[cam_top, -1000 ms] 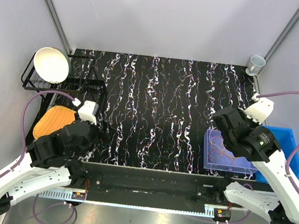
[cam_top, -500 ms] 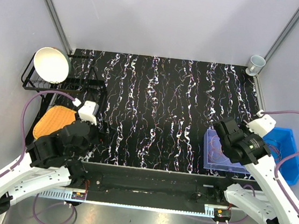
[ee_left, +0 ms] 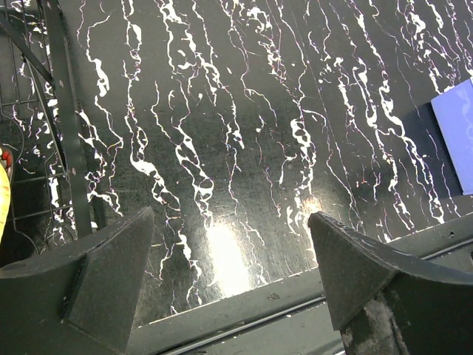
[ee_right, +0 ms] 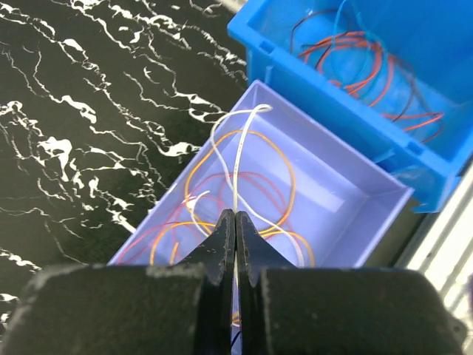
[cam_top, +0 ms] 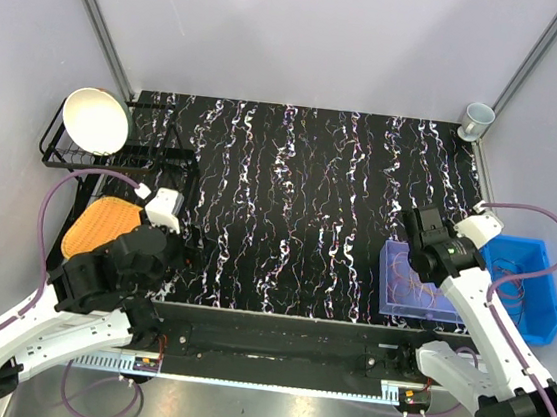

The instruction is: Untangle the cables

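Observation:
The cables are thin wires in two bins. A loose bunch of orange, red and white cables lies in the lavender tray, which stands at the table's near right. More orange, red and blue cables lie in the blue bin beside it. My right gripper is over the tray, shut on a white cable that arcs up from the bunch. From above it is at the tray's far edge. My left gripper is open and empty above the table's near left edge.
A black wire dish rack with a white bowl stands at the far left; its bars show in the left wrist view. An orange pad lies below it. A cup stands at the far right corner.
My right arm has dropped over the lavender tray. The left arm has not moved.

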